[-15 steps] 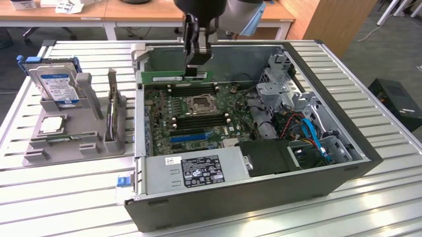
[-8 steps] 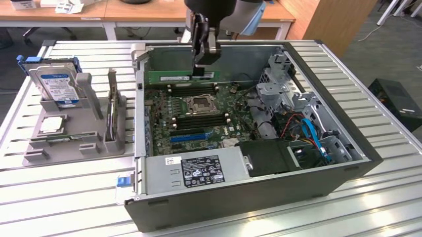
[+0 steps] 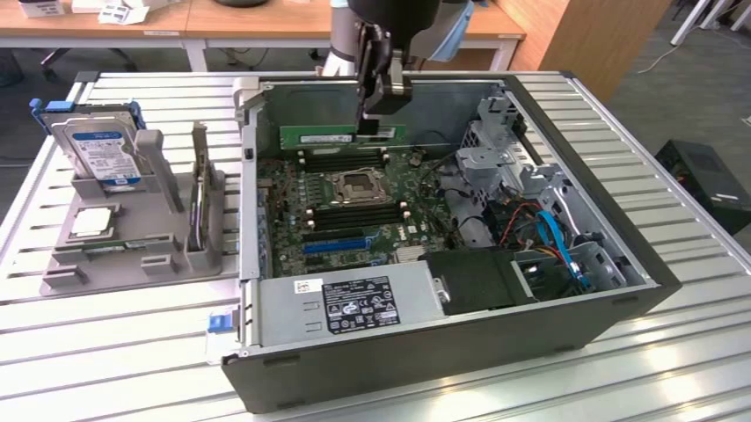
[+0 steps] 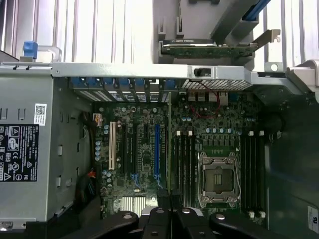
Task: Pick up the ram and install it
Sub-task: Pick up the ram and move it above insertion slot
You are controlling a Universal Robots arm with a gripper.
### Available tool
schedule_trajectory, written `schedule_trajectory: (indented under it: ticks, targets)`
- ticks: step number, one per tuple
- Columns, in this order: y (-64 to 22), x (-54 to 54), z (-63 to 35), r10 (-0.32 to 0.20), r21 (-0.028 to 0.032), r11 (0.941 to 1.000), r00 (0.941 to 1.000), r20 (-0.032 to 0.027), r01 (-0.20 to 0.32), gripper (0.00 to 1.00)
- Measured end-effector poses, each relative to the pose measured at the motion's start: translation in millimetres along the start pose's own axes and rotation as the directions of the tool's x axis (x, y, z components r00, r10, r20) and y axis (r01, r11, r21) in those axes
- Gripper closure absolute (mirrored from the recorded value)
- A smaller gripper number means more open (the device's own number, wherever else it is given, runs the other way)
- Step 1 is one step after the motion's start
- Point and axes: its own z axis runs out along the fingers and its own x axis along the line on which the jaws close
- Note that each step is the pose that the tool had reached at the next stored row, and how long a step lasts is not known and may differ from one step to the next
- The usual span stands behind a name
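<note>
Clamped shut with the black two-finger gripper (image 3: pixel 378 130) on the thin, long green circuit-board ram (image 3: pixel 329 137), gripped nearer one end and kept level with the long edge down, probably to match the direction of the black memory slots (image 3: pixel 340 161) beside the square silver CPU socket (image 3: pixel 358 185). Hanging above the green motherboard (image 3: pixel 388 233) inside the open dark-grey computer case (image 3: pixel 470 352), apart from the slots. Open room straight below, but tighter near the case's far wall and the grey metal drive cage (image 3: pixel 493 163).
</note>
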Motion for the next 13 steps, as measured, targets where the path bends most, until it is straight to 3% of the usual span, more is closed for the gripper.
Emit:
schedule_trajectory:
  ticks: [13]
  targets:
    - [-24.7, -0.3, -2.0, 0.000, -0.0074, 1.0000, 1.0000, -0.0001, 0.000, 0.88]
